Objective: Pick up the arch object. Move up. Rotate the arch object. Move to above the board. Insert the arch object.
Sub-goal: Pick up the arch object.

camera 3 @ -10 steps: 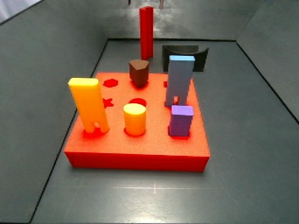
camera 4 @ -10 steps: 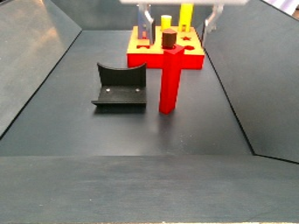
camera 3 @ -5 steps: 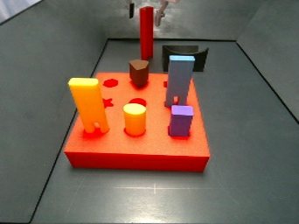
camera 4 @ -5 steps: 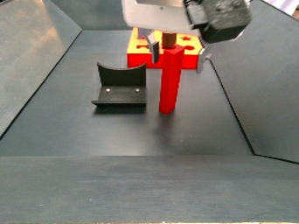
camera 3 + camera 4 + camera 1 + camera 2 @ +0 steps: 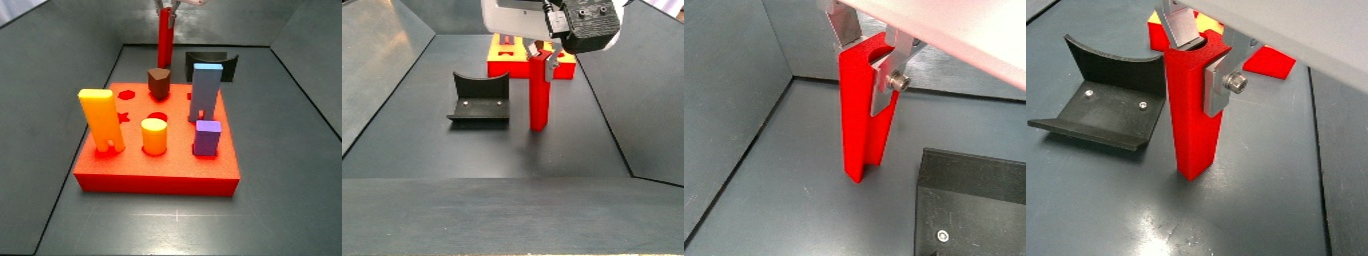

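Note:
The arch object [image 5: 540,98], a tall bright red block, stands upright on the dark floor beside the fixture [image 5: 477,98]. It also shows in both wrist views [image 5: 859,125] [image 5: 1192,125] and far back in a side view [image 5: 166,40]. My gripper [image 5: 543,52] is low over its top. The silver fingers [image 5: 1221,86] press flat on two opposite faces of its upper end [image 5: 867,55]. Its base looks to rest on the floor. The board [image 5: 160,172], a red-orange slab, lies apart from it toward the other end of the floor [image 5: 563,68].
On the board stand a tall orange-yellow block [image 5: 98,120], a blue-grey pillar [image 5: 206,90], a brown peg [image 5: 159,82], an orange cylinder [image 5: 155,135] and a purple block [image 5: 206,138]. Grey sloped walls enclose the floor on both sides.
My gripper has come down from above the arch object and its fingers now sit around the arch's top end. The arch has shifted and turned slightly.

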